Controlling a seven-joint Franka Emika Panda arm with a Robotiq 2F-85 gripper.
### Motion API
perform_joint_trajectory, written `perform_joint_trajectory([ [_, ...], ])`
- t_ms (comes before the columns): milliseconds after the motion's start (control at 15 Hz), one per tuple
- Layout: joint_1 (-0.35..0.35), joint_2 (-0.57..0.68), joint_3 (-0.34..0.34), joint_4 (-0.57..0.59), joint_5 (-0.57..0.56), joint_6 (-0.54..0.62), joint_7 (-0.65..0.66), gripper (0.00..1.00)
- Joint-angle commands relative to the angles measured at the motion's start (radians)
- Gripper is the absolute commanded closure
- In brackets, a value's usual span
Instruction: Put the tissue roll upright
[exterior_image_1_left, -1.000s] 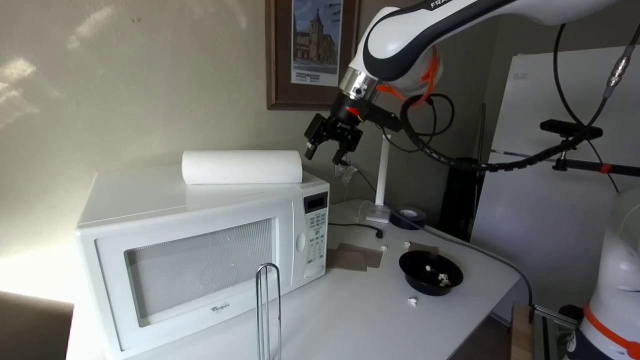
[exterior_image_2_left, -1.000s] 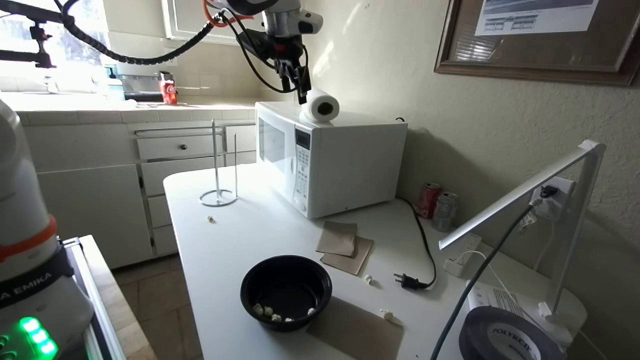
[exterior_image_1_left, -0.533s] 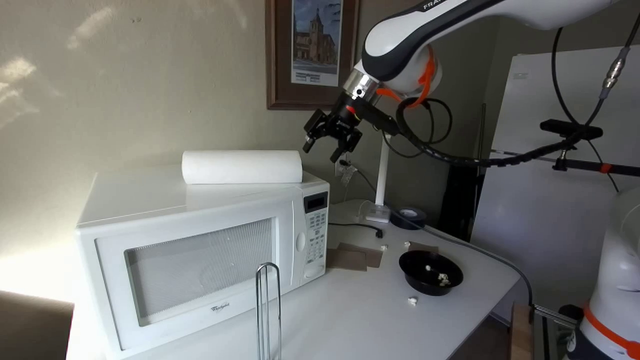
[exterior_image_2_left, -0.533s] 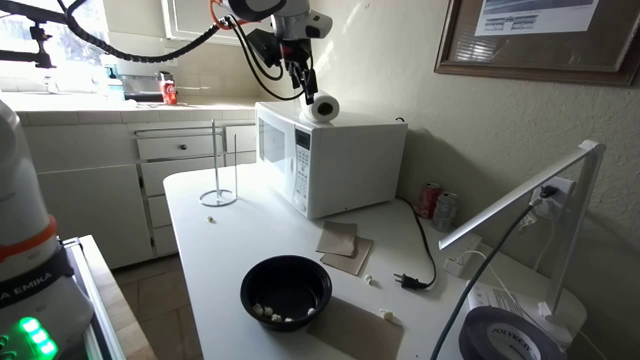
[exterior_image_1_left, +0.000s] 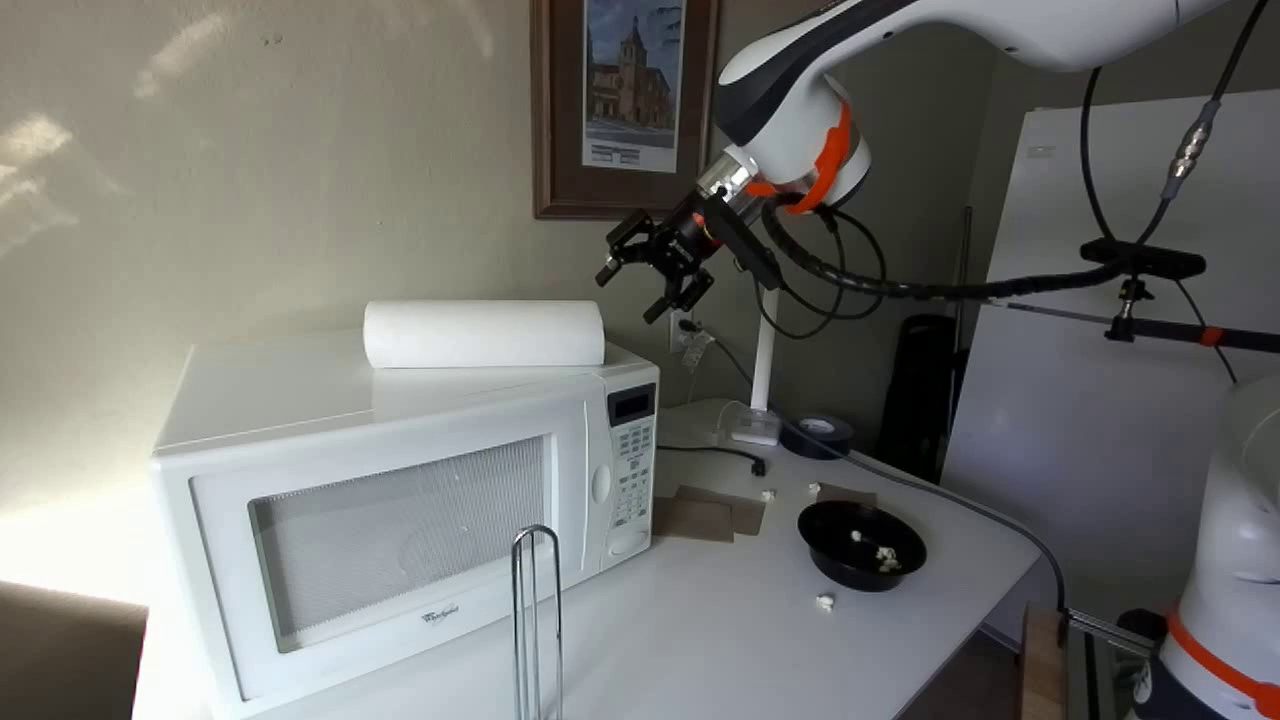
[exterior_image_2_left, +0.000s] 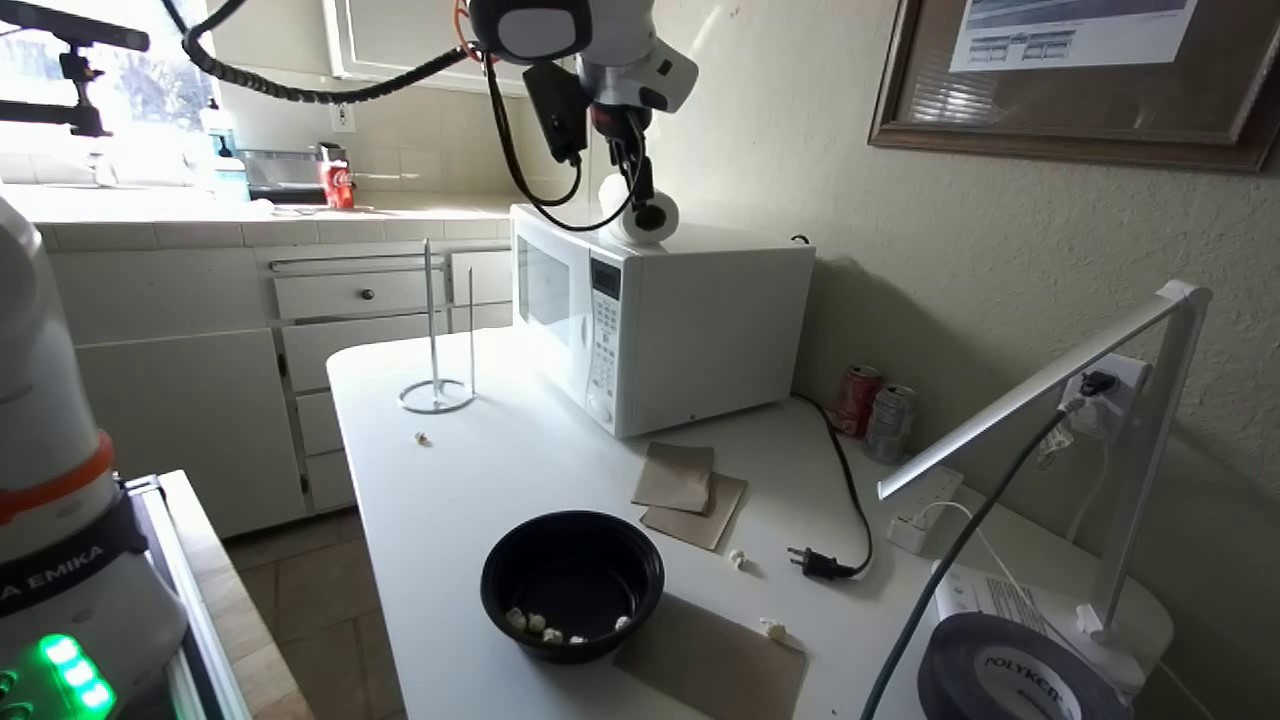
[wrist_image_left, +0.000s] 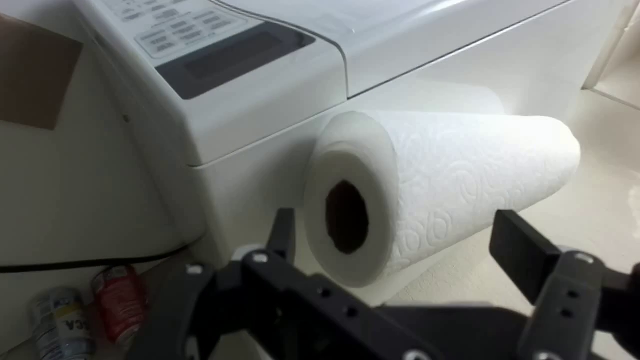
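The white tissue roll lies on its side on top of the white microwave, in both exterior views. In the wrist view the roll shows its dark hollow core facing the camera. My gripper is open and empty, in the air beyond the roll's end near the control-panel side, slightly above it. In the wrist view the two fingers are spread wide with the roll's near end showing between them. The fingers appear apart from the roll. In an exterior view the gripper partly covers the roll's end.
The microwave stands on the white table. A thin metal stand stands before it. A black bowl with popcorn, brown napkins, cans, a lamp and a plug cord are around. The wall is behind.
The gripper has tilted from pointing mostly downward toward pointing at the roll's end, and in an exterior view it has shifted right over that end. The roll has not moved.
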Motion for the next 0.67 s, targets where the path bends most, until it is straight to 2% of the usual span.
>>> perform_joint_trajectory([
  [0,-0.001,0.054,-0.009,0.057,0.181,-0.041,-0.124,0.00],
  [600,-0.041,0.160,0.019,0.125,0.338,-0.071,-0.257,0.01],
])
